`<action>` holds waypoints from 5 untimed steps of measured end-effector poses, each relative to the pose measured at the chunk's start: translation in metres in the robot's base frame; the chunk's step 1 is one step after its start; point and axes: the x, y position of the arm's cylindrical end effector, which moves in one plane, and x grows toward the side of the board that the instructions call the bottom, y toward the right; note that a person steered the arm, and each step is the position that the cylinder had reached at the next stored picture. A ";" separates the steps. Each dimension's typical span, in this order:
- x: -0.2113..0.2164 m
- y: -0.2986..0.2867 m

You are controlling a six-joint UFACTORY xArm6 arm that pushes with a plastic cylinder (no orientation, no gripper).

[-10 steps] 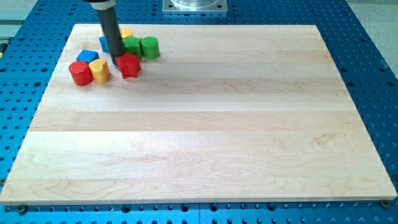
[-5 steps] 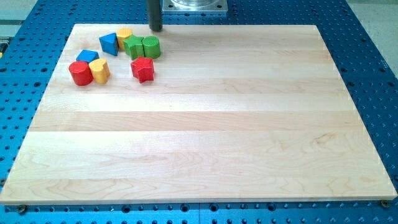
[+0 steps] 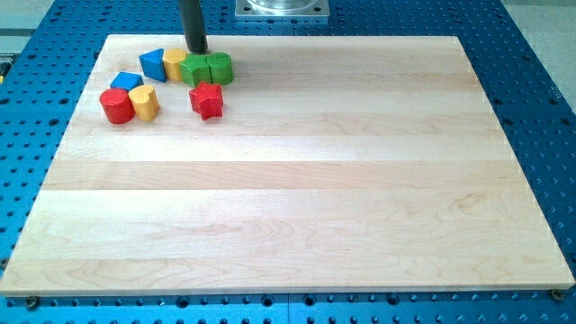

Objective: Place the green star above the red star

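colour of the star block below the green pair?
Red: the red star, clearest in the camera view.

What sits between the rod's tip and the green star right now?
Nothing visible. My tip is just beyond the green star's top edge, with the yellow block left of that line. Below the star, the red star's top meets its lower edge.
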 end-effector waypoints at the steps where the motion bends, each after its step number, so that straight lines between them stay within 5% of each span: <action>1: 0.005 -0.062; 2: 0.031 -0.073; 4: 0.090 0.065; 5: 0.090 0.078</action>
